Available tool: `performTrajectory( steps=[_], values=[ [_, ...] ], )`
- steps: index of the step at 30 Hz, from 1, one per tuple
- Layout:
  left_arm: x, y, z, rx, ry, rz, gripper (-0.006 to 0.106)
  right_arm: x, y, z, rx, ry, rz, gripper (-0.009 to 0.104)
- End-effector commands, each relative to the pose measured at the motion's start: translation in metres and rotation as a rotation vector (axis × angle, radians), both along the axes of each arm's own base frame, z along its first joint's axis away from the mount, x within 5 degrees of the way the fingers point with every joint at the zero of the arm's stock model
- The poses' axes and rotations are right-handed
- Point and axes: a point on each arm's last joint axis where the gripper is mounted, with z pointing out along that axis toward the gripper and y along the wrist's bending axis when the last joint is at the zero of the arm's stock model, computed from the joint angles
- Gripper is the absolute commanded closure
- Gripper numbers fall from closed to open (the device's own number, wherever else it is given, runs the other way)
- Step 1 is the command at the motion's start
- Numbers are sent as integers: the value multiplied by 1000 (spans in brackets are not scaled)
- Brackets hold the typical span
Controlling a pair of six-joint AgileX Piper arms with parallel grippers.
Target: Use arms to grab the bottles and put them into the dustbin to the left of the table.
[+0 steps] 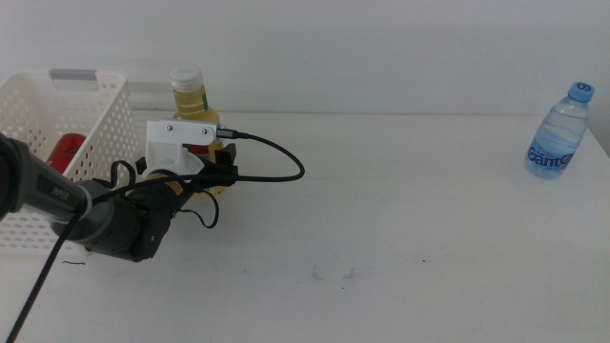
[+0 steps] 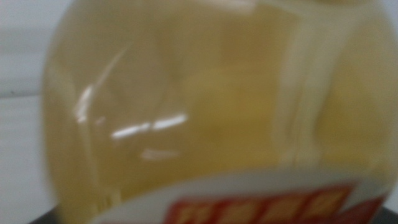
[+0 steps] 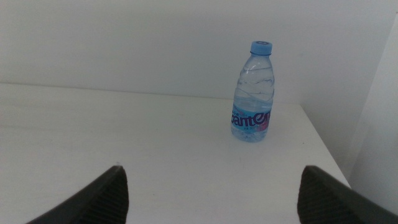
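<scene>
Middle view: the left gripper (image 1: 221, 160) is at the one yellow-juice bottle with white cap (image 1: 190, 90), upright beside the white perforated plastic dustbin (image 1: 91, 119); its grip cannot be judged. The left wrist view shows only that bottle, blurred. Right wrist view: the right gripper (image 3: 210, 190), jaws wide and empty, faces the single clear blue-capped water bottle (image 3: 252, 93) near the white table's (image 1: 400, 238) far right corner.

The juice bottle (image 1: 193, 100), yellow with a white cap, stands upright at the table's (image 1: 381, 229) far left, just beside the dustbin (image 1: 57, 143). The white perforated dustbin holds a red can (image 1: 67, 152). The clear water bottle (image 1: 560, 131), blue-capped and blue-labelled, stands upright at the far right edge.
</scene>
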Motion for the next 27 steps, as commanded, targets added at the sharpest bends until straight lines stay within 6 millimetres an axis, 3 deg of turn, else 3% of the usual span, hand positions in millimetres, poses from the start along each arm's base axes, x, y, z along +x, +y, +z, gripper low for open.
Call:
performTrajectory(
  steps=[1, 3, 7, 12, 15, 18, 23, 27],
  values=[
    [4, 4, 5, 31, -35, -10, 15, 0, -1, -1, -13, -7, -9, 4],
    [-1, 6, 13, 68, -41, -51, 26, 0, -1, -1, -13, -7, -9, 4],
    [-25, 13, 50, 83, 15, -64, 63, 0, -1, -1, -13, -7, -9, 4],
    [-81, 14, 132, 122, 301, -23, 95, 0, -1, -1, -13, -7, -9, 4],
    [-115, 13, 177, 199, 405, 36, 102, 0, -1, -1, -13, -7, -9, 4],
    [-134, 16, 214, 237, 522, -54, 102, 0, -1, -1, -13, -7, -9, 4],
    [-123, 41, 260, 284, 515, -92, 102, 0, -1, -1, -13, -7, -9, 4],
    [-99, 90, 279, 294, 634, 30, 102, 0, -1, -1, -13, -7, -9, 4]
  ],
)
